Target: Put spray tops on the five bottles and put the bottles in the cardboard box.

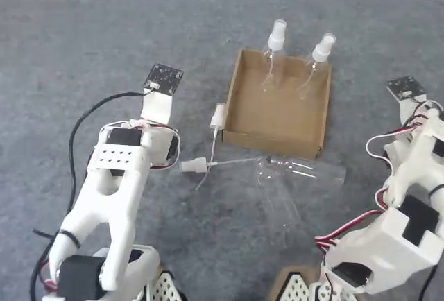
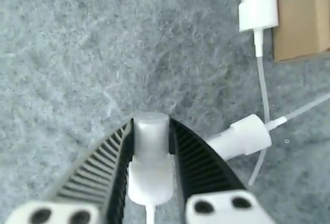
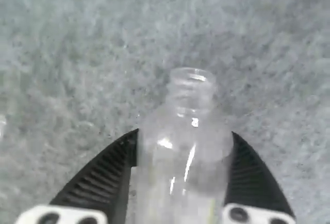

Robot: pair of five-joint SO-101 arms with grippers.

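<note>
White plastic is clamped in the left end effector (image 2: pixel 150 126): one spray top (image 2: pixel 150 175). A clear uncapped bottle (image 3: pixel 192 100) is between the fingers of the right end effector (image 3: pixel 184 133). Farther off, two loose tops (image 1: pixel 194 166) (tubes attached) and clear bottles (image 1: pixel 305 170) are laid on the desk (image 1: pixel 69 51) beside the cardboard box (image 1: pixel 270 117), where two capped bottles (image 1: pixel 274 58) are leaned.

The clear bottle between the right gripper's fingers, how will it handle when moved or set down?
The bottle looks empty, so it is probably light. Its smooth round sides could slip or twist in the right gripper. Laid sideways, it would likely roll.
</note>
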